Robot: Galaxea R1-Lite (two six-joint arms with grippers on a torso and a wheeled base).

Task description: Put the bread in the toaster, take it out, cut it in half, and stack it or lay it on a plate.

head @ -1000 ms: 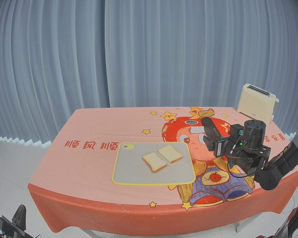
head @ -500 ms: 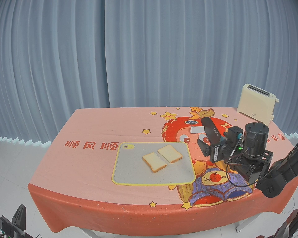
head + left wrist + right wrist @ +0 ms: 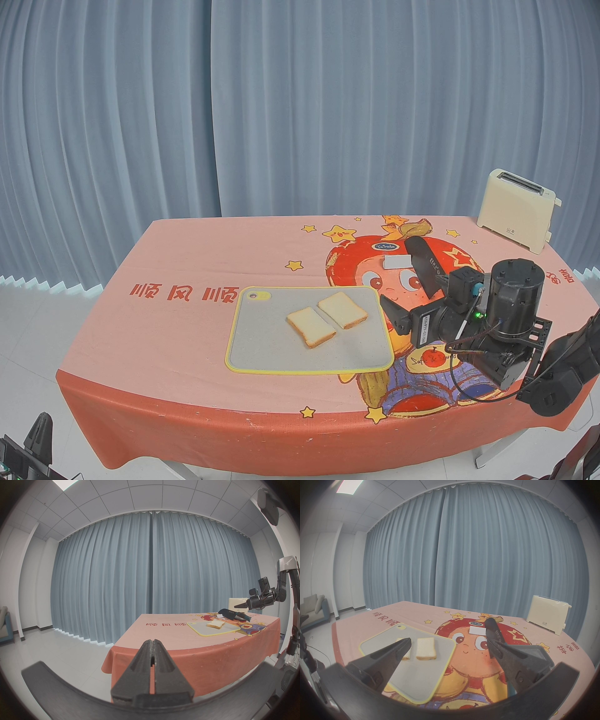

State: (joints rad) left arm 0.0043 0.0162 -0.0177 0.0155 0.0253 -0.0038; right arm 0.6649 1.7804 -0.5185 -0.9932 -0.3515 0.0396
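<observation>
**Desk:** What's the biggest thing in front of you?

**Operator:** The tabletop (image 3: 187, 262), under a pink cartoon cloth. On its near side I see a grey cutting board (image 3: 269, 344) with a yellow rim. The cream toaster (image 3: 517, 209) stands at the far right corner, well apart from the board.

**Desk:** And your arms?

**Operator:** My right pincer (image 3: 450, 644) hangs over the cloth just right of the board, fingers spread wide and gripping nothing. My left pincer (image 3: 152, 642) sits low and well off the tabletop on my left, fingers pressed together with nothing between them.

**Desk:** The smaller things?

**Operator:** A black-handled knife (image 3: 425, 265) lies on the cloth just beyond the right pincer. The bread is already cut. I see the nearer bread half (image 3: 311, 327) and the farther bread half (image 3: 342, 310) lying flat, side by side, on the board's right part.
</observation>
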